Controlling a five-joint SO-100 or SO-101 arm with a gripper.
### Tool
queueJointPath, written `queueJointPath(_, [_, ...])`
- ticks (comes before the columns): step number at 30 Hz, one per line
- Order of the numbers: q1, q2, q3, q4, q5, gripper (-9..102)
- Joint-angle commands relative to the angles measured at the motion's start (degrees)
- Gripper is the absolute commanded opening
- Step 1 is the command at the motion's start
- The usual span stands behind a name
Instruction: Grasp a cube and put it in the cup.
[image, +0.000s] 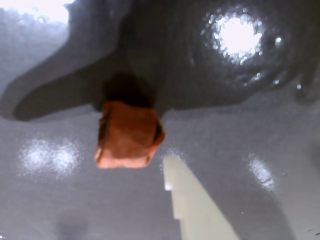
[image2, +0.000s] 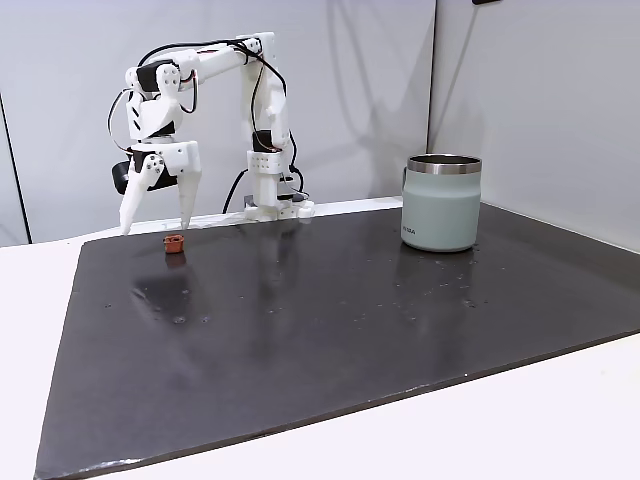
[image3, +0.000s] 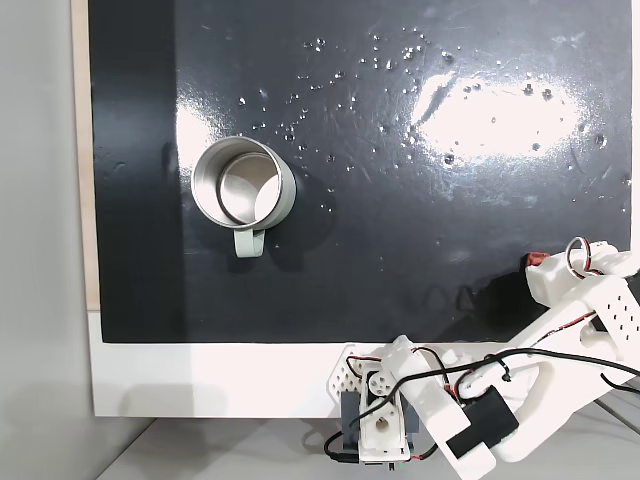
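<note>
The tiny terracotta cube rests on the black mat near its far left corner in a fixed view. In the wrist view the cube looms close, just left of one white finger. My gripper hangs open right over it, the fingers spread and pointing down, nothing held. From above, a red sliver of the cube peeks out beside the arm's head. The sage-green cup stands upright far off to the right; the cup is open and looks empty, with its handle toward the arm's side.
The glossy black mat covers most of a white table, with water-like droplets scattered on it. The arm's base is clamped at the mat's far edge. A wide stretch of bare mat separates the cube from the cup.
</note>
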Motion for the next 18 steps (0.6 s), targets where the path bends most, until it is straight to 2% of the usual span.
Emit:
queueJointPath(1, [-1.0, -0.3, 0.4, -2.5, -0.9, 39])
queueJointPath(18, [-4.7, -1.0, 8.0, -8.5, -3.0, 36])
